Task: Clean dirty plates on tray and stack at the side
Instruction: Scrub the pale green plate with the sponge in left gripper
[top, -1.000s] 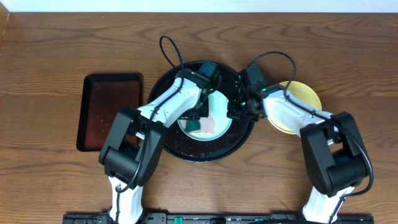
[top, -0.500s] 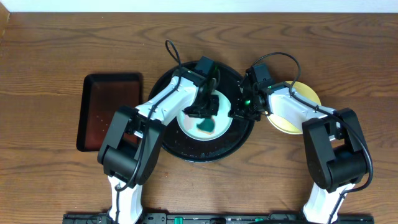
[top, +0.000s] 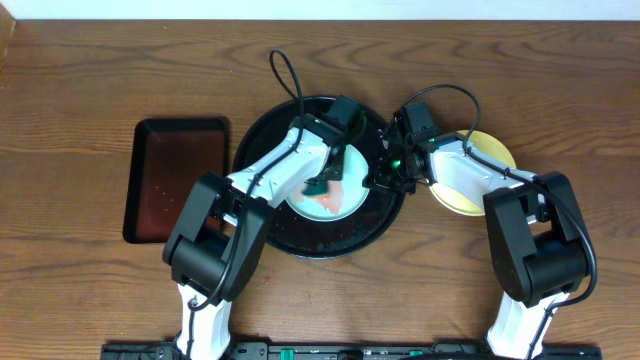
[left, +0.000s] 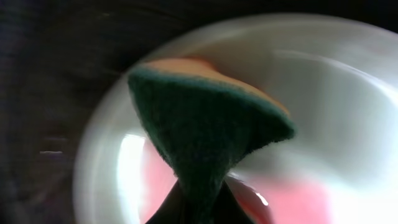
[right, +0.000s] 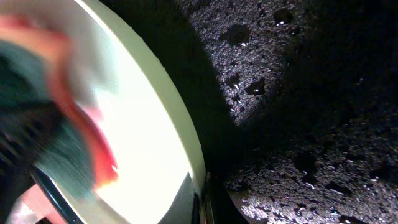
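Observation:
A pale blue-green plate with a red smear lies in the round black tray. My left gripper is shut on a green sponge with an orange back and holds it on the plate. The left wrist view shows the sponge, the plate and my left gripper. My right gripper is shut on the plate's right rim. The right wrist view shows the plate, my right gripper and the wet tray. A pale yellow plate lies on the table right of the tray. A third plate is not in view.
A smaller dark rectangular tray lies on the wooden table left of the round tray. My right arm lies over part of the yellow plate. Arm cables arch over the tray's far rim.
My left gripper has swept the sponge across the plate, from its near part toward its far edge. The right gripper has stayed on the rim.

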